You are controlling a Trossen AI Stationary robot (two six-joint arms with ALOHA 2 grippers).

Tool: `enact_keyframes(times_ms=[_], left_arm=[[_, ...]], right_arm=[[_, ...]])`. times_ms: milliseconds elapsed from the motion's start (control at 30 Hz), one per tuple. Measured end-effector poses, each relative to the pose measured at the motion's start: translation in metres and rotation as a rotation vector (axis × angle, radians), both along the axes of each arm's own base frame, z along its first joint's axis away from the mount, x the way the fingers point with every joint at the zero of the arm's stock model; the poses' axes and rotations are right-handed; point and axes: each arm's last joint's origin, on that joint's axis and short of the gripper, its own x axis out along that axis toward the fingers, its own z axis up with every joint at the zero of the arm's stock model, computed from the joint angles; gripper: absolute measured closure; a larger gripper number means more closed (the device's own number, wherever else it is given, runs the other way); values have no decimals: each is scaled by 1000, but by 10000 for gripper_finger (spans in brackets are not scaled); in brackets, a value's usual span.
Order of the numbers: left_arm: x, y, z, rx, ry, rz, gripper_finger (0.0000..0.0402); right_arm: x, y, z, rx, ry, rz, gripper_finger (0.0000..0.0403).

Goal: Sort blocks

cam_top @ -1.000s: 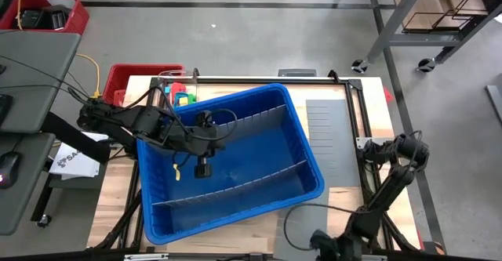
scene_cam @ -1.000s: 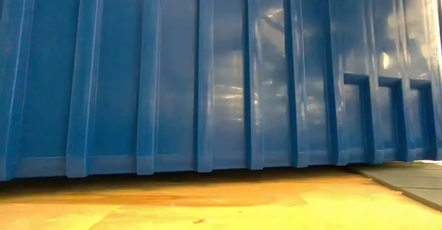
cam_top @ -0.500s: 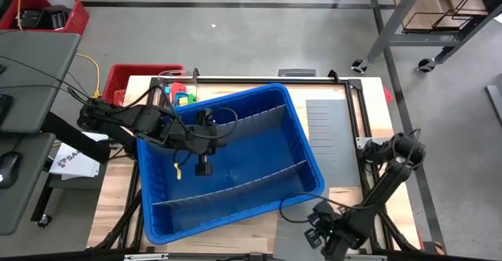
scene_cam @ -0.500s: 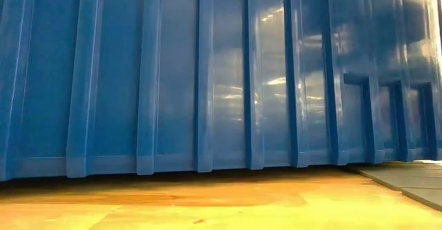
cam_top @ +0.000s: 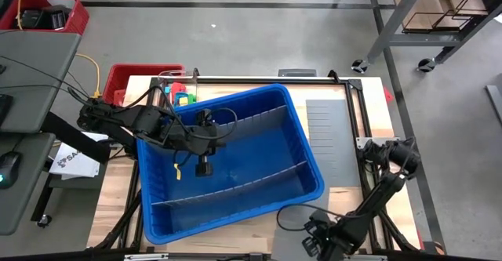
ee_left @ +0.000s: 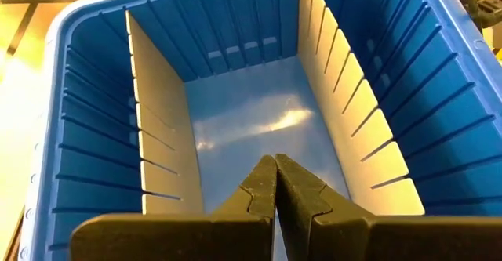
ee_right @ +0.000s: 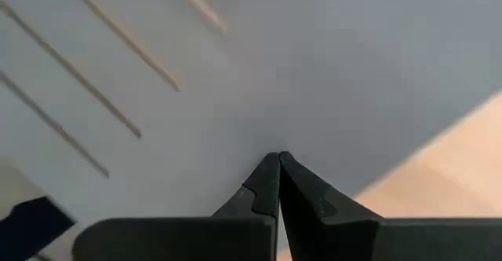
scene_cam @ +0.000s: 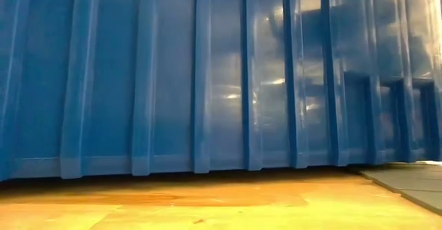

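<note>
Hovering above the large blue plastic bin (cam_top: 235, 167), the left tool (cam_top: 202, 167) hangs over the middle compartment, its 2 dark fingers (ee_left: 276, 190) pressed together and pinching nothing. 2 thin grey divider panels (ee_left: 157, 128) split the bin into 3 bare compartments. The small coloured toy blocks (cam_top: 182, 96) lie clustered on the wooden counter (cam_top: 118, 175) just beyond the bin's far left corner, near a red basket (cam_top: 133, 77). The right tool (cam_top: 318, 233) sits low at the counter's near edge, fingers closed together above a flat grey slotted panel (ee_right: 157, 81).
</note>
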Motion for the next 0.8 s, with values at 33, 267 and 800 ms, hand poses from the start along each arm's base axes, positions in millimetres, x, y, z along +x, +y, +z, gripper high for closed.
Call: enact_keyframes(times_ms=[33, 267, 800], left_arm=[[0, 0, 0, 0, 0, 0, 401], [0, 0, 0, 1, 0, 0, 401], [0, 0, 0, 3, 1, -1, 401]], right_arm=[[-2, 3, 0, 16, 4, 6, 403], [-15, 21, 2, 145, 37, 65, 403], [33, -6, 16, -26, -291, 96, 403]])
